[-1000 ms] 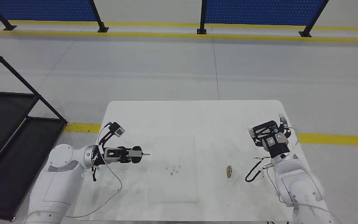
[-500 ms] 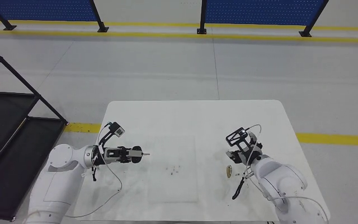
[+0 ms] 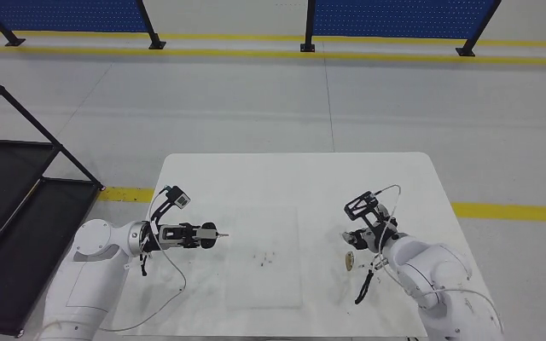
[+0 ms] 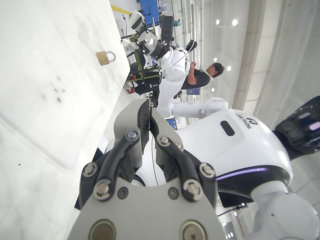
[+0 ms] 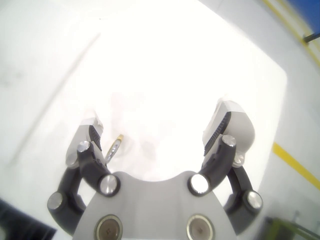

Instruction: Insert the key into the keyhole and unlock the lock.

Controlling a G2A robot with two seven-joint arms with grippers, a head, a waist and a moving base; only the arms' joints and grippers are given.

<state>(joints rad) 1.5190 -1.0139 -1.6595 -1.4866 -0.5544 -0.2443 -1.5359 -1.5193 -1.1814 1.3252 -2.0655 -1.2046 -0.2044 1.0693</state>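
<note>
The right gripper [image 3: 353, 240] has swung in from the table's [image 3: 256, 179] 3 o'clock edge and now hangs just past the padlock [image 3: 349, 260], at its 12 o'clock. In the last half second it has kept moving. Its fingers are spread wide with nothing between them, and the padlock's edge shows close beside one finger in the right wrist view. To my mind this arm is about to take hold of the padlock and steady it for the key.

The padlock stands upright at about 4 o'clock from the table's middle, with its shackle closed. I cannot see the keyhole.

The left gripper [image 4: 149, 116] has kept still at 9 o'clock, its fingers pinched tight on the key [image 3: 222, 234], whose tip points toward 3 o'clock.

A few dark specks [image 3: 267, 257] lie between key and padlock and look too small to hinder. A black rack [image 3: 34, 196] stands off the table at 9 o'clock.
</note>
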